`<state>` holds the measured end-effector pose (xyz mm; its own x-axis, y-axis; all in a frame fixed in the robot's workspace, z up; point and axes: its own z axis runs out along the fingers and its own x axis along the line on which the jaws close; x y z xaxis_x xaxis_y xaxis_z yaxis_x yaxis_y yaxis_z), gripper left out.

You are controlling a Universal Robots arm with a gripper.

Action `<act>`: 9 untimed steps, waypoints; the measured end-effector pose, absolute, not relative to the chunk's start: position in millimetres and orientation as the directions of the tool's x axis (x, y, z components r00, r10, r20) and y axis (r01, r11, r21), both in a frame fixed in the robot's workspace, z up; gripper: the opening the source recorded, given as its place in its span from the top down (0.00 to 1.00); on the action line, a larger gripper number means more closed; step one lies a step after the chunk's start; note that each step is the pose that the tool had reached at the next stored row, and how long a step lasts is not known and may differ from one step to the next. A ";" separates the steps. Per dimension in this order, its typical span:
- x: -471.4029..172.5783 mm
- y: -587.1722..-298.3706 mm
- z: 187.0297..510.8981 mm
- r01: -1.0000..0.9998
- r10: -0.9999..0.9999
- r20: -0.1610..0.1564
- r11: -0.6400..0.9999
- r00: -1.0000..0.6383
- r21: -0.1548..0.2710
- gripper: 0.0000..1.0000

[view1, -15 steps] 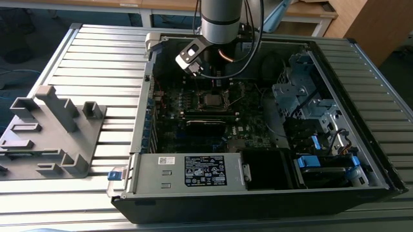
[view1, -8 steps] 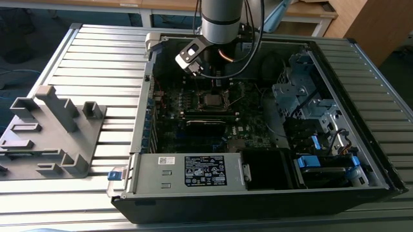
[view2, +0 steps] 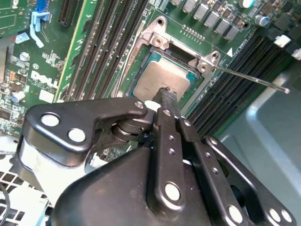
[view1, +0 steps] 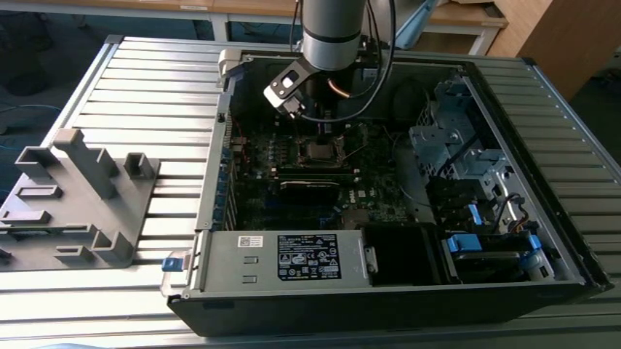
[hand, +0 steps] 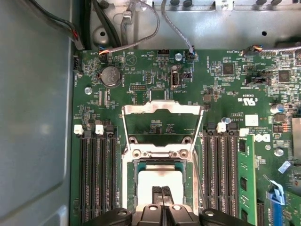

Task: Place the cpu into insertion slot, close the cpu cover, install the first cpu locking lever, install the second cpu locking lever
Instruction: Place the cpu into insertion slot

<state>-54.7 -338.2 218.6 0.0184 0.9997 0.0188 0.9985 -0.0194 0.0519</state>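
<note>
Slatted grey metal is forming the desk, and on it one open computer case is lying on its side, with one grey moulded fixture sitting near the desk's edge at the exterior view's left. One robot arm is reaching down into the case over the green motherboard. One cpu is lying flat in the insertion slot, its silvery top facing up and sitting level inside the dark rim. One cpu cover is standing swung back from the slot on its hinge edge, its cut-out middle showing the board behind it. In both wrist views the gripper is hanging directly over the cpu with its two black fingers pressed together and nothing between them, the tip at or just above the chip's top. One thin metal lever is sticking out from a socket corner across the long black slots. One green memory stick is sitting beside those slots, and one round coin battery is lying beyond the cover.
</note>
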 end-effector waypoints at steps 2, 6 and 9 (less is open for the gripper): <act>-54.7 -338.2 215.0 0.998 1.000 0.019 -0.019 0.018 0.052 0.89; -55.2 -338.1 211.2 0.998 1.000 0.019 -0.019 0.018 0.052 0.89; -55.8 -337.5 209.1 0.998 1.000 0.019 -0.019 0.018 0.052 0.89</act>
